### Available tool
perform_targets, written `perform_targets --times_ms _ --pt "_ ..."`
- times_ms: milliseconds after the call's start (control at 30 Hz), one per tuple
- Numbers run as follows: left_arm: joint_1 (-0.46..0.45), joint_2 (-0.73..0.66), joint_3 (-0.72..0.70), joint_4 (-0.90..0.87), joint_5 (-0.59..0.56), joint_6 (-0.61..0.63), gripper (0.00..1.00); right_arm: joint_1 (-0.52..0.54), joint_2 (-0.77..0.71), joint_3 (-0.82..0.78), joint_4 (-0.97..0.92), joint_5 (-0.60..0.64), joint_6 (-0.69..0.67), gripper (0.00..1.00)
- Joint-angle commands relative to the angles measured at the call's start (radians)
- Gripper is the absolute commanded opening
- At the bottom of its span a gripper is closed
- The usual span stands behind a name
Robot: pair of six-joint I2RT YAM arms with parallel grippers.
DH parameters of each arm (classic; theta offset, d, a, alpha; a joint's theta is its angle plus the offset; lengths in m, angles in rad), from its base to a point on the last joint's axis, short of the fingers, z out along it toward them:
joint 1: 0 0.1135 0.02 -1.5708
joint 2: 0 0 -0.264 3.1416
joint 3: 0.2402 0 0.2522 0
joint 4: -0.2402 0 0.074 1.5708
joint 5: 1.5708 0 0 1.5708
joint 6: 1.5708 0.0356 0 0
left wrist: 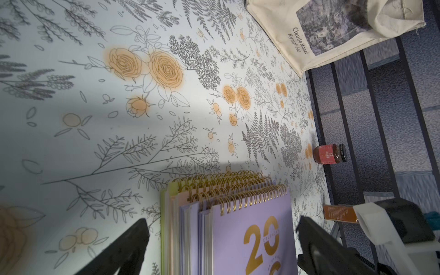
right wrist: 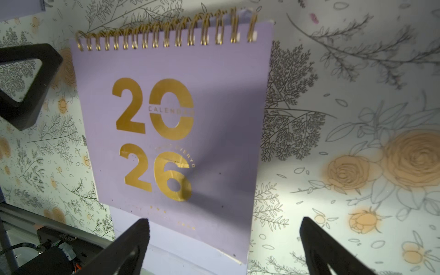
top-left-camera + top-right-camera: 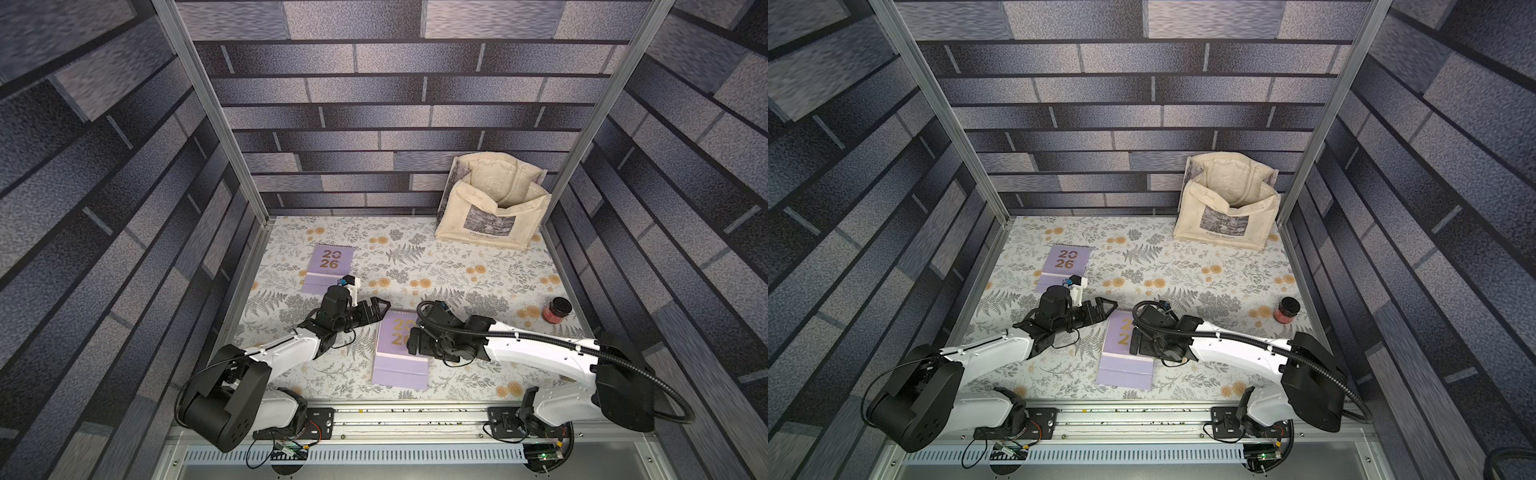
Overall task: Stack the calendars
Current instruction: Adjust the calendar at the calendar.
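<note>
In both top views, lower centre of the flowered table [image 3: 478,266]: stack of calendars [image 3: 400,370], lavender cover uppermost, flat and within reach of both arms. Upper left of the table: lone lavender calendar [image 3: 328,268], well apart from the stack, not yet added. Left gripper [image 3: 380,307] just beside the stack's spiral corner, jaws spread wide, empty. Right gripper [image 3: 412,341] low over the stack's right edge, its jaws hidden under the wrist from here. Upper right corner: cream tote bag [image 3: 490,224]; lower down at the right edge, small red jar [image 3: 557,309], both away from the work. In the left wrist view, lower middle: the stack seen edge-on, yellow-green outermost and seemingly lowest, then peach, then two lavender, spirals staggered rather than flush; black fingers [image 1: 133,245] wide on either side, touching nothing. In the right wrist view: gold "2026" cover filling the middle, jaws likewise spread and empty, one finger over the cover's lower edge, perhaps so placed for squaring the pile. Likely next: fetching the lone one, nearest the left arm.
</note>
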Motion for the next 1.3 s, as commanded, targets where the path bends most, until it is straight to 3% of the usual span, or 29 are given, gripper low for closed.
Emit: perform_targets --times_ms 0,433,1267 --pt "0.009 0.029 0.051 0.006 0.038 0.025 1.00 -0.033 -0.005 0.032 -0.058 0.013 -0.068 1.00" --pt "0.010 0.087 0.081 0.024 0.056 0.017 1.00 -0.125 0.124 0.148 -0.033 -0.069 -0.230 1.00" --pt "0.029 0.108 0.103 0.017 0.076 0.025 1.00 -0.138 0.280 0.278 -0.019 -0.116 -0.285 1.00"
